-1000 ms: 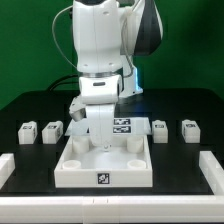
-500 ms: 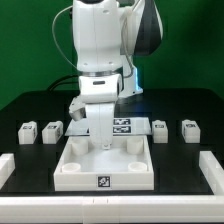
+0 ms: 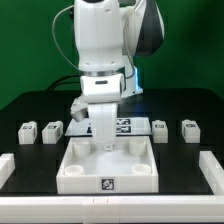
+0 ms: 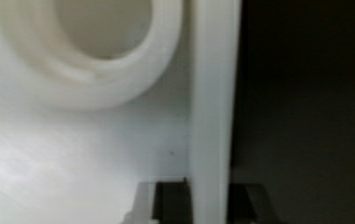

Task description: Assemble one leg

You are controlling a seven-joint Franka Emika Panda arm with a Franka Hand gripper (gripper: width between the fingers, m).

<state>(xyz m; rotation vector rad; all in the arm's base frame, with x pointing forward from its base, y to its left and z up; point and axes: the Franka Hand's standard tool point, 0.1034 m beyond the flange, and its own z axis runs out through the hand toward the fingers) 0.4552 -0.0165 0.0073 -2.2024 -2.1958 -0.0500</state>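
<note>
Several small white legs with square markers stand in a row on the black table: two at the exterior view's left (image 3: 27, 129) (image 3: 52, 129) and two at its right (image 3: 159, 129) (image 3: 189, 129). The large white square tray-like piece (image 3: 85, 172) with round corner sockets lies in front of them. My gripper (image 3: 105, 147) reaches down onto the tray's far wall. In the wrist view the two dark fingers (image 4: 169, 203) straddle that thin white wall (image 4: 209, 100), shut on it, with a round socket (image 4: 85, 50) beside it. No leg is in the gripper.
The marker board (image 3: 124, 126) lies behind the tray, partly hidden by the arm. White raised rails run along the table's front left (image 3: 12, 165) and front right (image 3: 211, 172).
The tray has slid slightly toward the exterior view's right and nearer the front, with the gripper on its far wall. The legs have not moved.
</note>
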